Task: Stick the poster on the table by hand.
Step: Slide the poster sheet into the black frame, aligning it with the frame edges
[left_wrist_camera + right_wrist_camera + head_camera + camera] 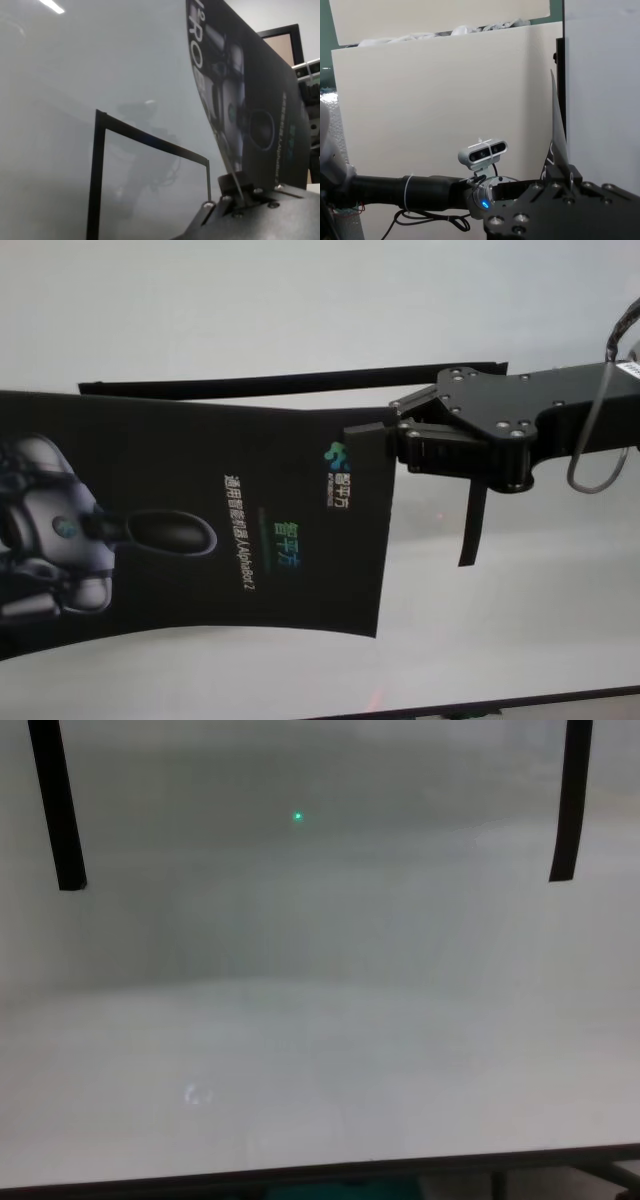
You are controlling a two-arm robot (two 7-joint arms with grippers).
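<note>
The poster (200, 520) hangs above the pale worktop (500, 640), bowed, its right edge lifted and its left part running out of the head view. The right pincer (375, 428) comes in from the right and is clamped on the poster's upper right corner, jaws together on the sheet. In the left wrist view the poster (250, 100) rises curved from the left pincer (235, 187), which grips its edge; the jaws look closed on it, though only their base shows.

A long narrow black strip (290, 382) lies on the worktop just behind the poster's far edge, reaching to the right arm. A shorter black strip (472, 525) hangs down below the right pincer, just beside the poster's right edge. In the chest view two black strips (57, 805) (570, 800) hang into the top corners over the bare worktop (320, 1070), whose thin dark near edge (320, 1170) runs along the bottom. There is wide bare surface in front of and right of the poster.

The right wrist view shows the left arm's camera (483, 151) before a white board (445, 100).
</note>
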